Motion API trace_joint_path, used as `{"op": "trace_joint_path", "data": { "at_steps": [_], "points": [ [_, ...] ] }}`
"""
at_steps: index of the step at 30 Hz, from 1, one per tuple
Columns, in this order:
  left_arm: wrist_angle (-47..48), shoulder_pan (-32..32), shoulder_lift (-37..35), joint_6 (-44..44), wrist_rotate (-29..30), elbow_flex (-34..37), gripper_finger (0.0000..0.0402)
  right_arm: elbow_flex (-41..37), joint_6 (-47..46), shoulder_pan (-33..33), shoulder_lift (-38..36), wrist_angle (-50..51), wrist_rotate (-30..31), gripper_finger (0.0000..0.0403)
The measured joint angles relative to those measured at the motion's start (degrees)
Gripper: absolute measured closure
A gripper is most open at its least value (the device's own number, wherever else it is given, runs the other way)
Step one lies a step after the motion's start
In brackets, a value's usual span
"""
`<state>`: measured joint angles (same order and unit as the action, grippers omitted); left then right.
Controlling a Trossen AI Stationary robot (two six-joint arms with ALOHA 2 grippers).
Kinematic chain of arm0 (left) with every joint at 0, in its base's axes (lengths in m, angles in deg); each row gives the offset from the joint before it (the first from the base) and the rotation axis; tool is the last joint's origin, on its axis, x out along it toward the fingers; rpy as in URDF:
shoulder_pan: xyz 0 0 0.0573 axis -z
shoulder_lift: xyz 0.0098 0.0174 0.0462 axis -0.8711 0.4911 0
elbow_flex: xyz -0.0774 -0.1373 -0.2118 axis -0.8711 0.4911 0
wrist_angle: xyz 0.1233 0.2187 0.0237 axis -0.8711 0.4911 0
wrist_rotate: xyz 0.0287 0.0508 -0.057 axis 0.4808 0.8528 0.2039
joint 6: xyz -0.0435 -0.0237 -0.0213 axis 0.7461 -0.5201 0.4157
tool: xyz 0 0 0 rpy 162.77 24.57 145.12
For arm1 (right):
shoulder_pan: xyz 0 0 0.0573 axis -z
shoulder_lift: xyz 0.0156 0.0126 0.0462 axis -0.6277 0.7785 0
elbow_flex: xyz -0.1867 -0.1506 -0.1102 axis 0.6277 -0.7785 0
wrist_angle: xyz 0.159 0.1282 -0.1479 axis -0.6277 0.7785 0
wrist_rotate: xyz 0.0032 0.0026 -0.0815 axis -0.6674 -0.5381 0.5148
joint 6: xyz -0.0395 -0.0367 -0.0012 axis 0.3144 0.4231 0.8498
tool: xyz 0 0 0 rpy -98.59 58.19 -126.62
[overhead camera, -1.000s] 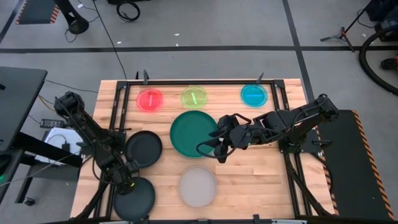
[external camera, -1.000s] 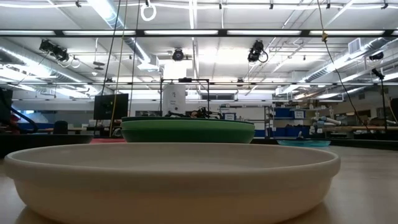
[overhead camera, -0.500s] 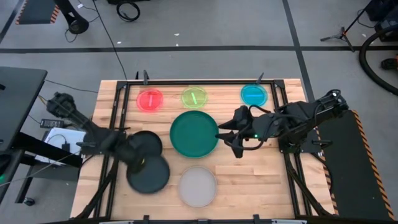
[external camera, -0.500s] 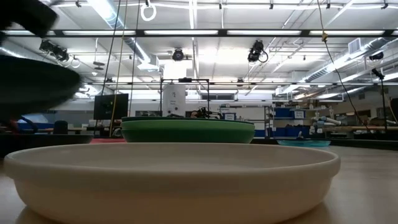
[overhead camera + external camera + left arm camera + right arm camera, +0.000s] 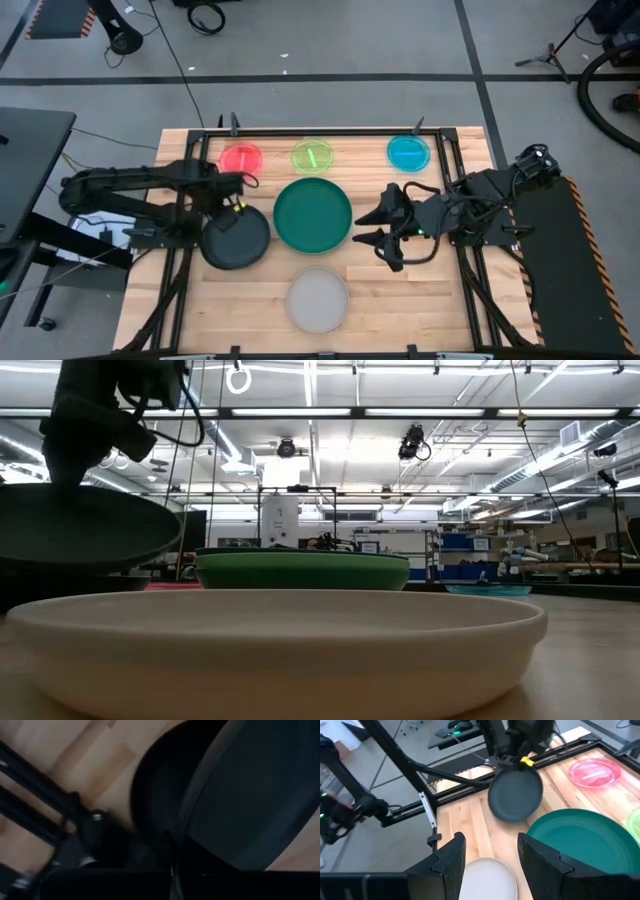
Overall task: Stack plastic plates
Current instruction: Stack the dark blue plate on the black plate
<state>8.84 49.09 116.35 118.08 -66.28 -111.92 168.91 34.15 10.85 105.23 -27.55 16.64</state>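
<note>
My left gripper is shut on a black plate and holds it in the air over the second black plate, which lies on the table and is mostly covered in the high view. The large green plates sit stacked in the table's middle. A pale grey plate lies near the near edge. Small red, yellow-green and blue plates line the far edge. My right gripper is open and empty, just right of the green stack. My left gripper holds the black plate by its rim on the far side, coming from above and pointing down. The plate is lifted clear and hangs tilted below the fingers, above the other black plate. How the fingers sit on the rim is hidden by the gripper.
Dark frame rails run along the table's left, far and right sides. Bare wood shows between the grey plate and the right rail and at the near left corner.
My left gripper has lifted the black plate off the near left corner and carried it toward the far edge, until it hangs over the other black plate. My right gripper has drawn back from the green stack's rim toward the table's right edge.
</note>
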Motion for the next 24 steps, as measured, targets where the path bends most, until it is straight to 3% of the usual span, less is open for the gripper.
{"op": "trace_joint_path", "data": {
  "at_steps": [8, 13, 24],
  "points": [
    [1.2, -13.1, 0.8, -25.8, -4.3, 0.0, 0.0387, 0.0, -0.1, -2.0, 0.0, -1.1, 3.0, 0.0216],
    [0.7, -18.1, 3.8, -40.4, -3.8, 0.0, 0.0387, 0.0, -1.1, -2.0, 0.0, -1.6, 3.0, 0.0216],
    [-2.9, -19.8, 13.6, -54.2, -5.4, 0.0, 0.0387, 0.0, -1.5, -2.0, 0.0, -2.1, 6.3, 0.0215]
  ]
}}
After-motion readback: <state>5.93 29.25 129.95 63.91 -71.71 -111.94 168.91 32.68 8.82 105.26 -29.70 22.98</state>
